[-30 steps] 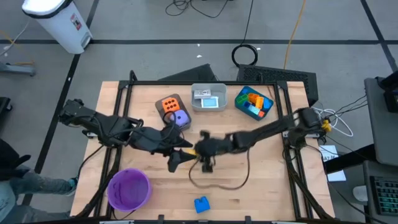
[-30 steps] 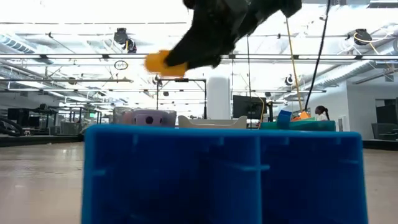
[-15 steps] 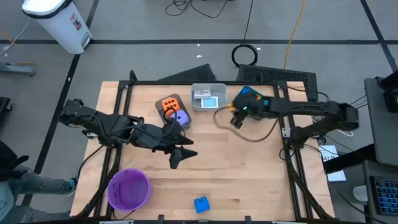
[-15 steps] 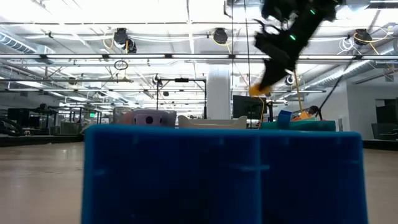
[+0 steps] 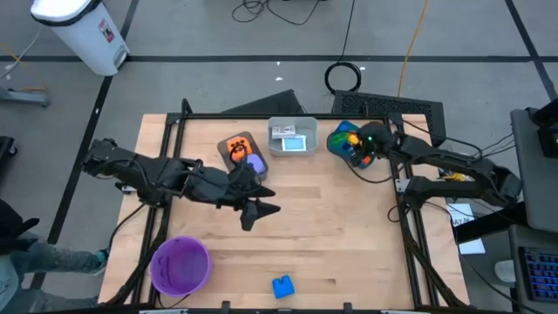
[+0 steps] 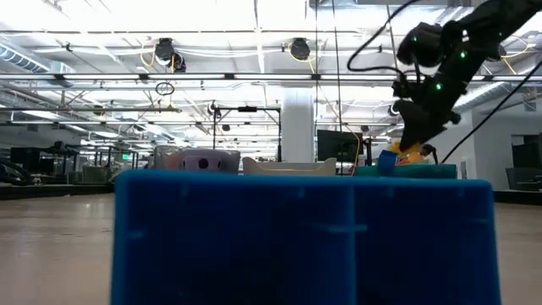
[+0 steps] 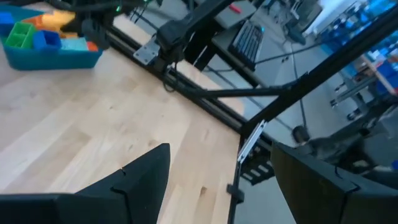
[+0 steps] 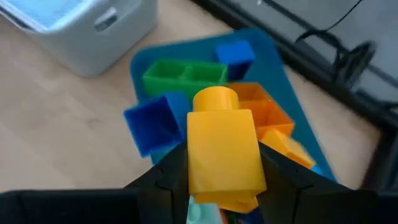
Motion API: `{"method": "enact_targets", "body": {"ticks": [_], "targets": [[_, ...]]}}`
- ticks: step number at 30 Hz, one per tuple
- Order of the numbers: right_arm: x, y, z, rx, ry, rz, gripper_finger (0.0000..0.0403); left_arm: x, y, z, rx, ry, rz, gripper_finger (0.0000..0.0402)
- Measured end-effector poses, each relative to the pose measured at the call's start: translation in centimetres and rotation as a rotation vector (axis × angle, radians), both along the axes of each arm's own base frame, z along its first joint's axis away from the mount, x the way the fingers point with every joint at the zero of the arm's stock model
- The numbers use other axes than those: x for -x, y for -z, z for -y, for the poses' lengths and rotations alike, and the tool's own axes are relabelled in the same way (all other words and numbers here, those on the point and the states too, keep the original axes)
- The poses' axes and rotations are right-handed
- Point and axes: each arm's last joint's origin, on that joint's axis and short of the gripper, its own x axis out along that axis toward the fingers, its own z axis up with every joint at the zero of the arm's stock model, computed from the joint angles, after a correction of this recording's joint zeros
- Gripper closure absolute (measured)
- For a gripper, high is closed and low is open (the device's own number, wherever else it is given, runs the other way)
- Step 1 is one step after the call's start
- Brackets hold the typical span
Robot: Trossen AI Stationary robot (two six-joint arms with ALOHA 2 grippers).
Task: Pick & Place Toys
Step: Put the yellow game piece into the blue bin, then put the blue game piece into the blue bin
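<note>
1. The right gripper, at the high view's upper right, clamps a yellow brick above the teal bin.
2. Judged risk: released here, the brick may bounce off the heaped bricks and over the rim.
3. The left gripper hangs wide and empty at centre.
4. In the low view, a blue brick hides most of the table.
</note>
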Motion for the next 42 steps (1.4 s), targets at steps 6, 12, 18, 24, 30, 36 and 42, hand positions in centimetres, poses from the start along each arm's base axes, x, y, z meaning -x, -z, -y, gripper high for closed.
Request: {"method": "enact_targets", "body": {"ticks": [6,12,18,24,30,36,42], "targets": [[0.5,1.9,0.4,-0.045,-0.011,0.057,0.0273,-0.2,-0.4,-0.3,0.013,-0.009,0.043,0.0115],[0.7,2.2,0.5,-0.048,-0.007,0.048,0.0257,-0.3,-0.6,-0.2,0.022,-0.01,0.064,0.0115],[0.8,1.7,0.5,-0.023,-0.01,0.082,0.0208,-0.3,-0.6,-0.2,0.022,-0.01,0.066,0.0115],[1.1,0.3,0.3,0.062,-0.037,0.153,0.0161,-0.3,-0.6,-0.2,0.024,-0.01,0.066,0.0115],[1.2,-1.8,-0.4,0.058,-0.112,0.402,0.0138,-0.4,-0.8,-0.2,0.022,-0.007,0.089,0.0115],[-0.1,-4.5,-2.0,-0.1,-0.408,0.785,0.0141,-0.6,-1.0,-0.2,0.005,0.0,0.115,0.0115],[-2.2,-5.7,-6.7,-0.232,-0.68,0.904,0.0149,-1.1,-0.5,0.6,-0.031,0.077,0.11,0.0115]]}}
